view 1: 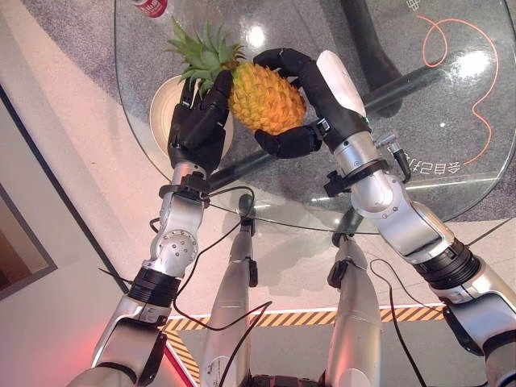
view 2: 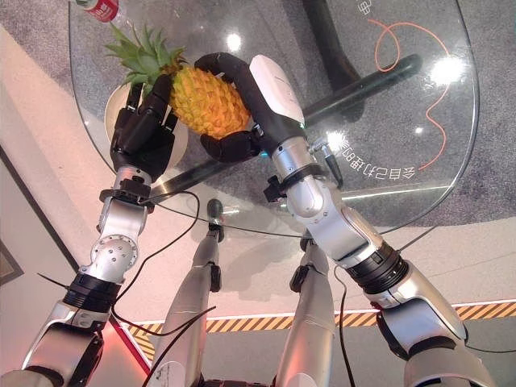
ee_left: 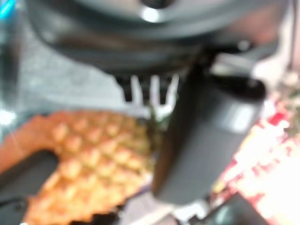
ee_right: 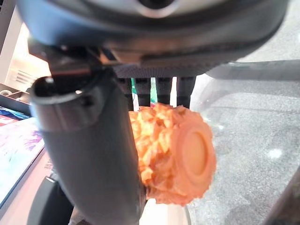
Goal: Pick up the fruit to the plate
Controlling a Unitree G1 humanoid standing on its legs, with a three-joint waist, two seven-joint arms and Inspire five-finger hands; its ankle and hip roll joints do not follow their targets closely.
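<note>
1. A round glass table (view 1: 451, 185) spans the head views. It is transparent, with bright light reflections, and a dark bar of its base shows through the top.
2. A pineapple (view 1: 266, 98) is held up above the table between both hands. Its long axis lies on a slant: the green leafy crown points toward the robot's left and away from it, and the flat, round base points toward its right. The skin is orange-yellow and knobbly.
3. The right hand (view 1: 302, 105) has its dark fingers and thumb curled round the pineapple's base end. A white cover lies along the back of this hand.
4. The left hand (view 1: 196, 121) holds open, nearly straight fingers at the crown end, where the leaves begin.
5. A round cream plate (view 1: 163, 109) sits on the table under the left hand, which hides most of it.
6. A red-labelled bottle (view 1: 151, 7) is cut off at the table's far edge.
</note>
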